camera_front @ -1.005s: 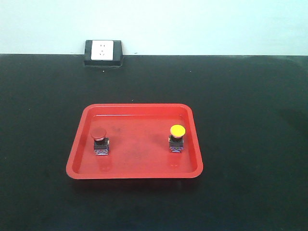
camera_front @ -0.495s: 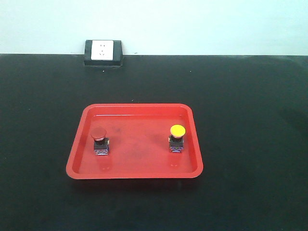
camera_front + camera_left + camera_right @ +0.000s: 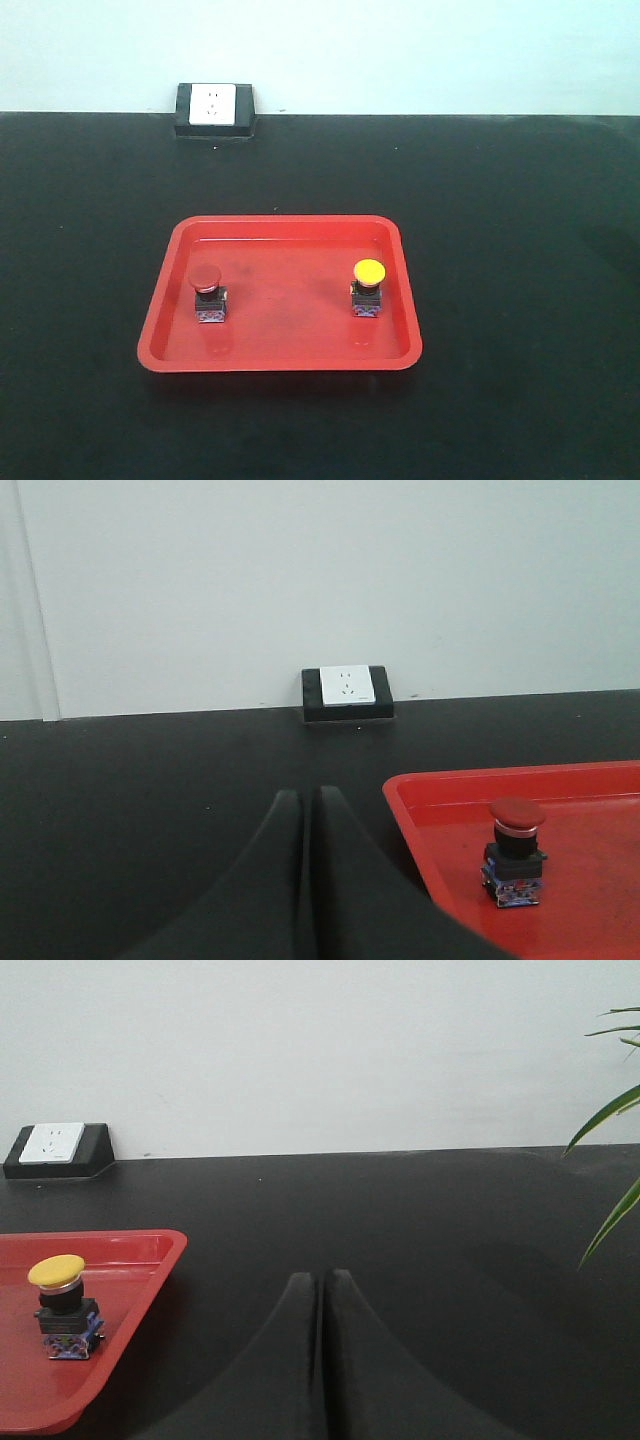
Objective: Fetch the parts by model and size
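A red-capped push-button switch (image 3: 207, 292) stands upright at the left of a red tray (image 3: 280, 355). A yellow-capped switch (image 3: 368, 287) stands upright at the tray's right. Both have dark bodies and blue-marked bases. My left gripper (image 3: 306, 798) is shut and empty, low over the black table, left of the tray; the red switch (image 3: 515, 852) is to its right. My right gripper (image 3: 322, 1278) is shut and empty, right of the tray; the yellow switch (image 3: 62, 1305) is to its left. Neither gripper shows in the front view.
The tray lies on a black table (image 3: 520, 250). A white wall socket in a black housing (image 3: 214, 108) sits at the table's back edge against the pale wall. Green plant leaves (image 3: 610, 1120) hang in at the right of the right wrist view.
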Motion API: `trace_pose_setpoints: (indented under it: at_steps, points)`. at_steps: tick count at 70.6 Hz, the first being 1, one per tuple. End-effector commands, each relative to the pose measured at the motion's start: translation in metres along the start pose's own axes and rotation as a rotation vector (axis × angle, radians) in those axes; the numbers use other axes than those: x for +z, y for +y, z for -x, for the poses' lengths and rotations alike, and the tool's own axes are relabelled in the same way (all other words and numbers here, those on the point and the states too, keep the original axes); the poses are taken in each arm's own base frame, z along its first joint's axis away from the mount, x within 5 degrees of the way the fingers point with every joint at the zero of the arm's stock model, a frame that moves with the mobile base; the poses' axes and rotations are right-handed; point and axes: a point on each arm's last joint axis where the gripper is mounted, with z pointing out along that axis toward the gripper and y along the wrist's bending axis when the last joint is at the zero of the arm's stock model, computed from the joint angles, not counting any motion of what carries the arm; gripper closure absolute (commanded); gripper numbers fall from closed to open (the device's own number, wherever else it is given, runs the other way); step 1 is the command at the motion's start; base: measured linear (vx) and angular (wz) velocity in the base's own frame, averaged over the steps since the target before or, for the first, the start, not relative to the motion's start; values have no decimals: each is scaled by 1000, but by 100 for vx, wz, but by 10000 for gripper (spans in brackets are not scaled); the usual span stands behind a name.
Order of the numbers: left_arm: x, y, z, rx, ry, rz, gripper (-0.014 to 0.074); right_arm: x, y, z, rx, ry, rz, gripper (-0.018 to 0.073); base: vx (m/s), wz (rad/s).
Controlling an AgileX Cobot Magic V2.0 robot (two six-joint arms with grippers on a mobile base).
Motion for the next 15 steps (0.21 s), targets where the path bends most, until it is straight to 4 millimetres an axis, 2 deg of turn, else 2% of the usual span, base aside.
trace_pose_setpoints:
  at_steps: [1,15]
  points:
    - [-1,0,4,-7,-74,-4,603,-1,1,5,-7,-77,6,569,0,0]
    - [-1,0,4,-7,-74,-4,603,-1,1,5,-7,-77,6,569,0,0]
